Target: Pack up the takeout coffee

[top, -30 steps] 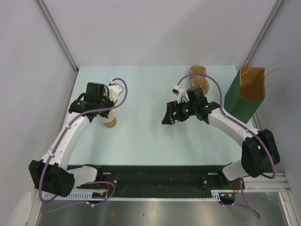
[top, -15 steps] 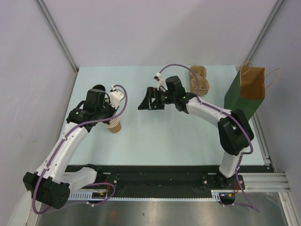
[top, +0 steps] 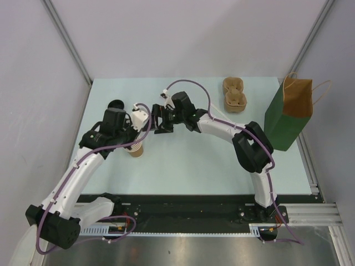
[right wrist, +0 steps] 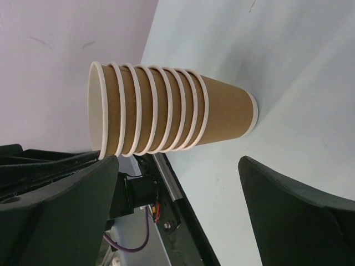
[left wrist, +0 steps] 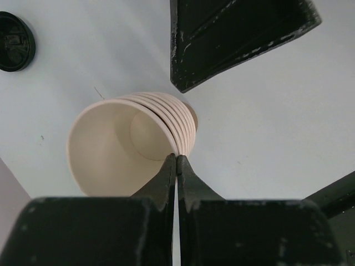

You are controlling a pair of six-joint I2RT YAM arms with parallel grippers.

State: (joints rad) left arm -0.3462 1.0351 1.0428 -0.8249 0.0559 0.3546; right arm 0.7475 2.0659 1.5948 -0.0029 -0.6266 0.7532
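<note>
No lidded kraft coffee cup shows in any view. A stack of lidless kraft paper cups (top: 136, 149) stands upright on the table's left side. It also shows in the left wrist view (left wrist: 130, 138) and in the right wrist view (right wrist: 166, 108). My left gripper (top: 133, 139) is over it, shut on the top cup's rim (left wrist: 176, 158). A loose round black lid (top: 116, 104) lies flat behind the stack, also seen in the left wrist view (left wrist: 14, 34). My right gripper (top: 158, 121) is wide open and empty, just right of the stack and facing it (right wrist: 177, 166).
A tall paper bag (top: 288, 113), green below and brown above, stands open at the right edge. A brown pulp cup carrier (top: 234, 93) lies at the back right. Grey walls close in the left, back and right sides. The arms' base rail (top: 183, 205) runs along the near edge.
My right gripper has swung left from in front of the carrier to just beside the cup stack. My left gripper and the stack have shifted slightly right and nearer.
</note>
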